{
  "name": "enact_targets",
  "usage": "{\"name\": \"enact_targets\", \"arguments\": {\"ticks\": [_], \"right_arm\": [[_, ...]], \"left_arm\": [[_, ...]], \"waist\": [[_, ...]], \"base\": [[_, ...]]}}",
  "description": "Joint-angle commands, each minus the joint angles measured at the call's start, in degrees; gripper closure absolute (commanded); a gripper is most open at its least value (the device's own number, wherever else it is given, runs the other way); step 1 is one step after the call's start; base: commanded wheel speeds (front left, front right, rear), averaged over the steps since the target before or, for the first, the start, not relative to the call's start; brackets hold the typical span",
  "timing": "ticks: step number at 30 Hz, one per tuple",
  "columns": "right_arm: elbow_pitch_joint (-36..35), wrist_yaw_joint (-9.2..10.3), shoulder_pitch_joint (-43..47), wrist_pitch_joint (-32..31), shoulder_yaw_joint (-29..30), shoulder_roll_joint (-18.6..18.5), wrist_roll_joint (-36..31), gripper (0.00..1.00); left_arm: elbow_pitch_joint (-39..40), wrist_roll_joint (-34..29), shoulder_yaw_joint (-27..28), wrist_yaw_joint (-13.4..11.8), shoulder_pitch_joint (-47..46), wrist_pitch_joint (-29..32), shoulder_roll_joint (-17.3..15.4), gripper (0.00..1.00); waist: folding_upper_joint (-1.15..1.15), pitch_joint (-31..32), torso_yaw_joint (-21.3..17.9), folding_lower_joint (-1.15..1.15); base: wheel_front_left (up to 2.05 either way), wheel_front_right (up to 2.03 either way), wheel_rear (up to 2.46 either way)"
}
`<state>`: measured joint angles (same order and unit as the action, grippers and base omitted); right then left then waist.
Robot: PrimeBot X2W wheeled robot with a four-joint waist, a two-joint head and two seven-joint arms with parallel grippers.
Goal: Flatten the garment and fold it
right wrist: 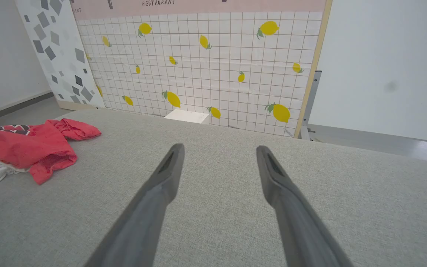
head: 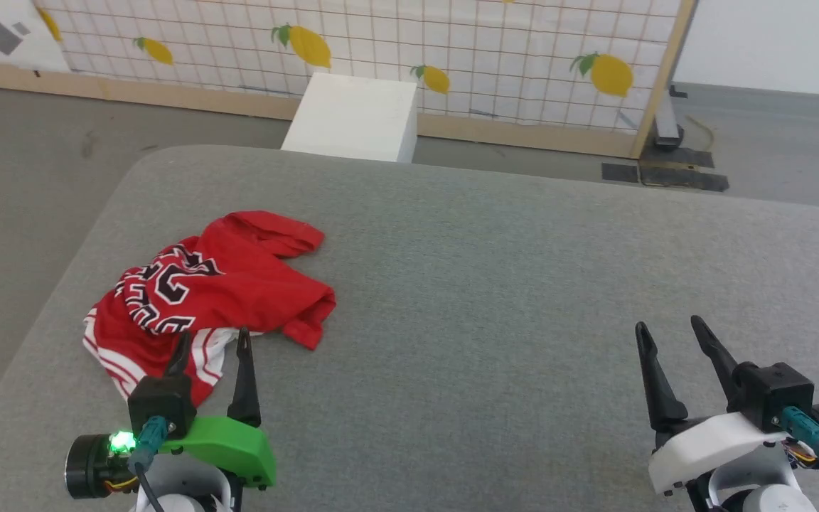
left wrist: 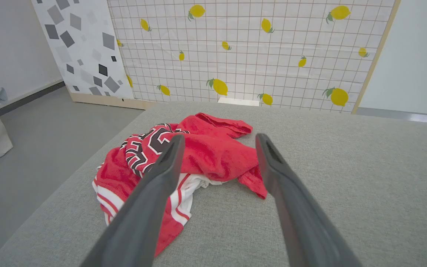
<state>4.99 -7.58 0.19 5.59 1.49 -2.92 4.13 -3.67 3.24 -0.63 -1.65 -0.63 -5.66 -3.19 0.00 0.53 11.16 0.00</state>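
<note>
- Checking progress first: pretty much nothing is done. The red jersey T-shirt (head: pixel 217 291) is a crumpled heap, neither flattened nor folded.
- It's lying on the grey padded surface (head: pixel 488 284), over on the robot's left and near that edge. A white sleeve with red stripes (left wrist: pixel 184 193) pokes out on the near side.
- The left tool (head: pixel 212 333) is spread wide and empty, right at the near edge of the heap. From its wrist view the fingers frame the bunched red cloth; can't tell if they're touching it.
- The right tool (head: pixel 669 323) is also spread wide with nothing in it, well apart from the shirt over bare surface.
- Still to go, I'd say: grab an edge or corners, spread it flat, smooth it, then do all the folds. So, everything.
- Writing: the black-and-white print (head: pixel 168 284) is chunky characters, too scrunched to read properly.
- Up on the pink strip above the lemon-print panel (right wrist: pixel 206 74) I can read "RESTAURANT" (right wrist: pixel 153 3). No brand tags that I can spot.
</note>
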Motion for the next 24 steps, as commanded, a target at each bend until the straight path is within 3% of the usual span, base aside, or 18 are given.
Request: {"name": "enact_targets", "arguments": {"ticks": [1,24], "right_arm": [[0.4,0.04,1.0,0.7,0.0,0.0,0.6,0.00],[2.5,0.05,1.9,3.4,-0.2,0.0,2.3,0.00]], "left_arm": [[-0.3,1.0,0.0,-0.3,0.7,-0.6,-0.1,0.00],[-2.0,2.1,-0.5,-1.0,1.2,-3.3,-0.3,0.00]], "waist": [[0.00,0.1,0.9,0.00],[0.00,0.4,7.8,0.00]], "base": [[0.00,0.00,0.00],[0.00,0.00,0.00]]}}
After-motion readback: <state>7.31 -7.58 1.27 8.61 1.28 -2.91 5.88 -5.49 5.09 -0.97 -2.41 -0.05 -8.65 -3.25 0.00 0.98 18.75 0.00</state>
